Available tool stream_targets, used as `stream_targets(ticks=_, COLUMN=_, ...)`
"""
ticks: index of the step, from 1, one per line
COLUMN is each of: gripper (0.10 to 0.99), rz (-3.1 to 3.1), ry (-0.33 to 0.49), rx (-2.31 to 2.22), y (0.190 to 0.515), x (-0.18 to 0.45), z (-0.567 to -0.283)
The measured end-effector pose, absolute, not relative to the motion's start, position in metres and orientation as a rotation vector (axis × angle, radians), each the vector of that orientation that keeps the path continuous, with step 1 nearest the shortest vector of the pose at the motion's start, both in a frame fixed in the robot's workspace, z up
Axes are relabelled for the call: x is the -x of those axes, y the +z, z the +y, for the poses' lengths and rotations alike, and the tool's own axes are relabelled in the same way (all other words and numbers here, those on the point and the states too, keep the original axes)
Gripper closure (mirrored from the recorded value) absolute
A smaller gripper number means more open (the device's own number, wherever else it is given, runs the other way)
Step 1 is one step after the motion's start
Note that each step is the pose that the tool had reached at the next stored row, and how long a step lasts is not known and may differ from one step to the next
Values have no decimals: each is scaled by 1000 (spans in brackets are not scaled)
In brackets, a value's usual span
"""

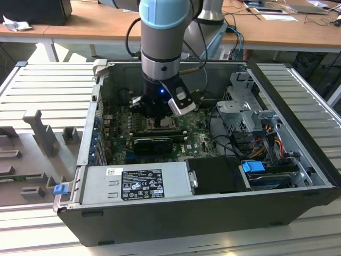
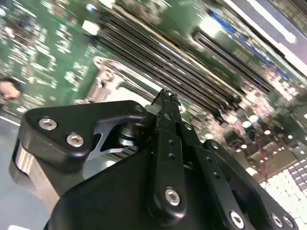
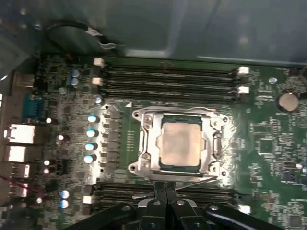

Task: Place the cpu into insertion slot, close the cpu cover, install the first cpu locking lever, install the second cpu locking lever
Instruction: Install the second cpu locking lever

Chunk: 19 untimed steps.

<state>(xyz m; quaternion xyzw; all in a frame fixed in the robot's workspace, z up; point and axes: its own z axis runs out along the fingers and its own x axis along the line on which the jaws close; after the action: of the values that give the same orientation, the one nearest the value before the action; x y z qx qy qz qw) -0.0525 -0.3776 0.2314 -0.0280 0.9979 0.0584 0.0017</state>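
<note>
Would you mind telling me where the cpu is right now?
In the first wrist view the cpu sits inside the insertion slot on the green board, under the cpu cover, between two banks of long black memory slots.

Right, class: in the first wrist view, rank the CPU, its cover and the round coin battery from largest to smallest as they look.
1. Cover
2. CPU
3. Battery

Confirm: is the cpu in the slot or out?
In. In the first wrist view the cpu lies flat inside the slot, with the cover framing it.
</note>
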Motion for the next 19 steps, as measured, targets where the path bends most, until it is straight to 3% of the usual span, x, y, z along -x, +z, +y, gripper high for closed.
stream_targets(ticks=6, gripper=980, rz=3130, ry=200, rx=92, y=218, x=56, z=-378)
stream_targets(ticks=19, gripper=980, rz=3113, ry=357, rx=92, y=211, x=73, z=-398)
